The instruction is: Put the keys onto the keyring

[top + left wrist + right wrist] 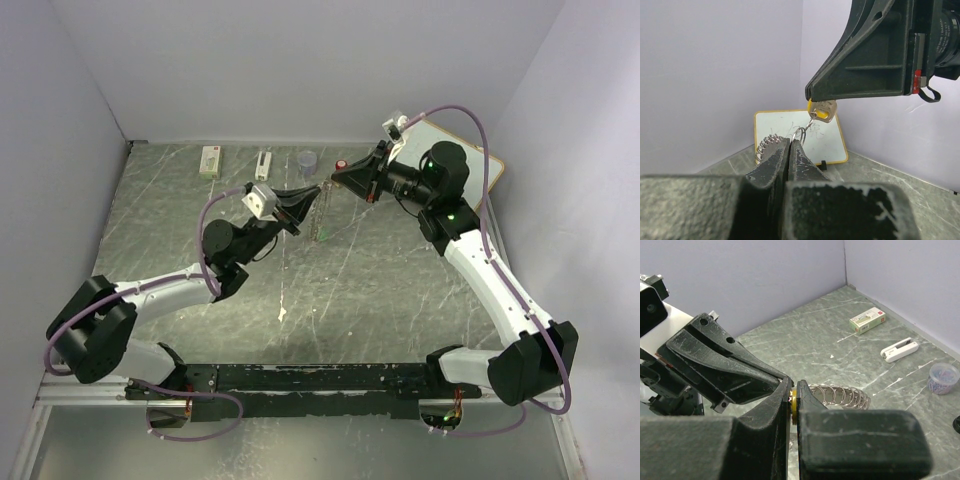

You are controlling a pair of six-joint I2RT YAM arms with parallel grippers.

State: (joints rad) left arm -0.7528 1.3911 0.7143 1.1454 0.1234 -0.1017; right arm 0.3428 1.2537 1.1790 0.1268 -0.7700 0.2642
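I am at the threading step, with both arms lifted off the table [805,340] and meeting toward 12 o'clock of its middle in the overhead view; my left pincer [789,145] is pressed fully closed, and the coiled wire of the keyring [766,144] sticks out at 10 o'clock of its tips, so I judge that it is pinching the ring, though the exact bite is hidden between the pads; my right pincer [794,399] is likewise closed tight, with the yellow key [822,111] clamped at its very tip; in the left wrist view that key sits at 1 o'clock of my left fingertips, near them, with a small loop of wire between the two that seems to touch the key's lower end; whether the loop already passes through the key's hole I cannot tell; the green key I cannot pick out in any view; the whiteboard [832,142] stands propped up behind, at 2 o'clock of the table; the next move, as I judge it, calls for a small, slow turn of the right wrist to feed the key along the wire while the left holds the ring steady; neither grip should loosen until the key hangs free on the ring.
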